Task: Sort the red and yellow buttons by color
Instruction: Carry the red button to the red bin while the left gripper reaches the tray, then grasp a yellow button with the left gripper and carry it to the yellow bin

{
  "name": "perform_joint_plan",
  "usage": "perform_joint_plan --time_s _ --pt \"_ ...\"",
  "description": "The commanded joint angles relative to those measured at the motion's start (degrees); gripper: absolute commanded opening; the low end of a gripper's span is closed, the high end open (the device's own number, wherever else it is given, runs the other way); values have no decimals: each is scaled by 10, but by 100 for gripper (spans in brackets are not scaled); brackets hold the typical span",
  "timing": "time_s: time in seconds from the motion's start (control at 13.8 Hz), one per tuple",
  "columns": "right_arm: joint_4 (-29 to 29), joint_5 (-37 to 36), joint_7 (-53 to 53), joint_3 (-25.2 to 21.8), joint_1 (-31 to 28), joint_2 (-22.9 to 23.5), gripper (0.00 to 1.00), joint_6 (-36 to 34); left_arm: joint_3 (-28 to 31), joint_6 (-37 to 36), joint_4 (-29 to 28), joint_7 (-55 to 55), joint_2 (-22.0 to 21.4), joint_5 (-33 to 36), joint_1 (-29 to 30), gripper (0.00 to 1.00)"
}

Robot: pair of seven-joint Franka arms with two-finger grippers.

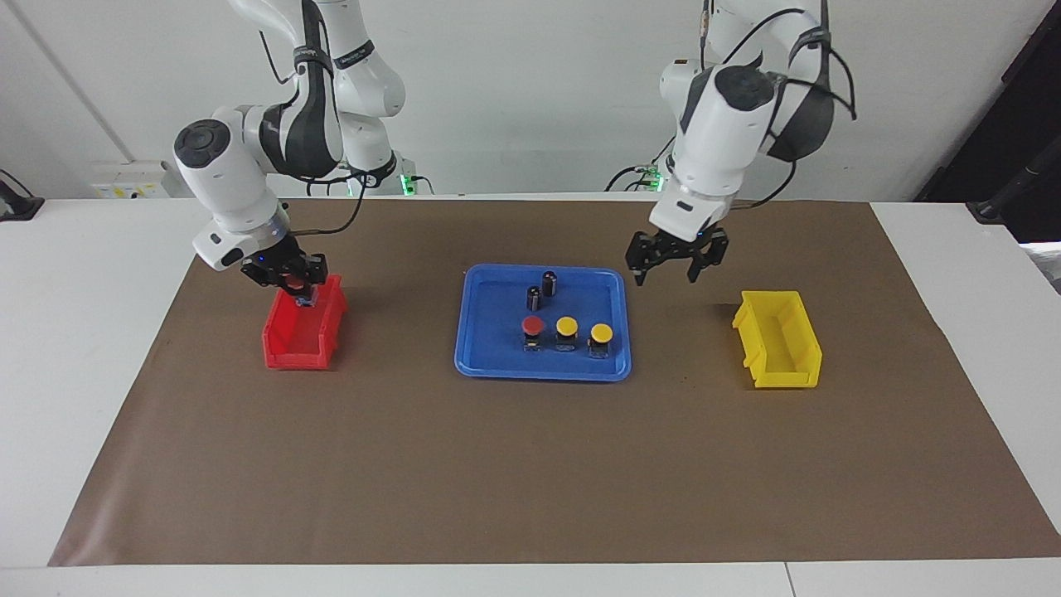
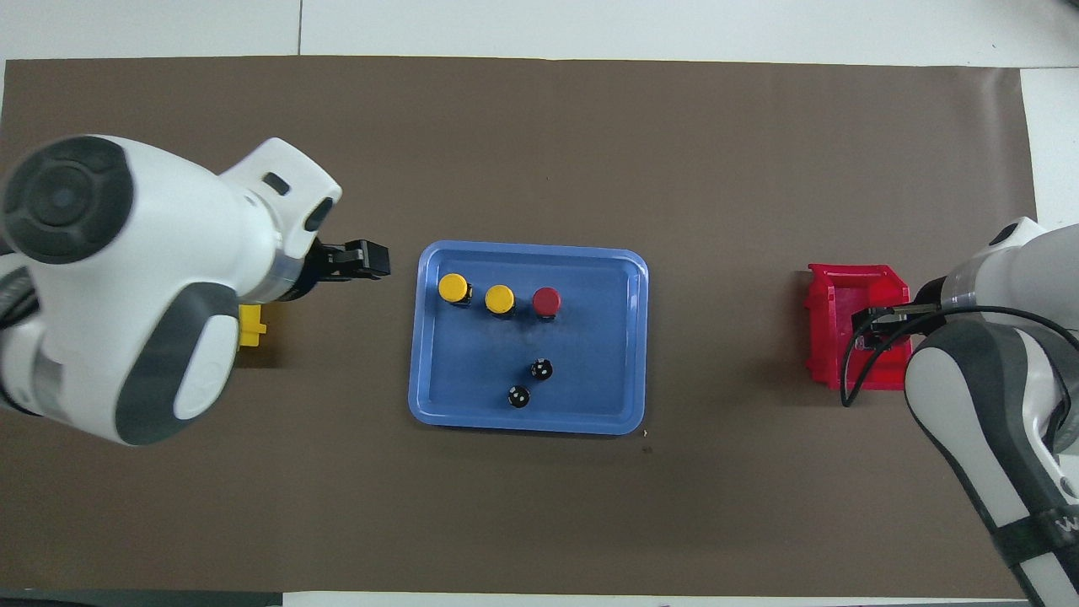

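One red button (image 1: 532, 325) (image 2: 546, 299) and two yellow buttons (image 1: 566, 327) (image 1: 601, 333) (image 2: 499, 298) (image 2: 453, 287) stand in a row in the blue tray (image 1: 497, 370) (image 2: 527, 425). My right gripper (image 1: 297, 287) is shut on the second red button (image 1: 291, 284) and holds it over the red bin (image 1: 302, 338) (image 2: 851, 333). My left gripper (image 1: 675, 270) (image 2: 364, 260) is open and empty in the air, over the mat between the tray and the yellow bin (image 1: 779, 338).
Two dark cylinders (image 1: 535, 297) (image 1: 549, 282) (image 2: 542, 368) (image 2: 518, 396) stand in the tray, nearer to the robots than the buttons. A brown mat (image 1: 497, 464) covers the table. In the overhead view the left arm hides most of the yellow bin (image 2: 250, 326).
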Motion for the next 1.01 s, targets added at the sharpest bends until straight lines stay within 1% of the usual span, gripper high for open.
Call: perform_joint_plan --time_s 0.0,0.14,0.43,0.72,0.8,0.87,0.94 --pt "-51 13 -47 3 -8 -15 27 56 11 60 2 -25 53 3 -12 89" --pt "-65 13 -63 2 -22 -18 27 69 11 93 2 -38 79 3 -25 84" --pt "-81 13 -77 3 -34 -16 27 84 11 114 4 -47 107 2 -38 79" --pt "-81 13 -72 3 -29 -14 28 84 12 101 2 -48 108 2 -47 79" --pt "-81 13 -70 3 -27 -14 30 84 12 100 1 -51 107 2 -48 76" --pt "-82 13 -69 3 -27 -14 32 84 12 98 1 -52 107 2 -48 67" --pt "-85 13 -69 3 -27 -15 33 85 12 96 2 -55 107 2 -48 47"
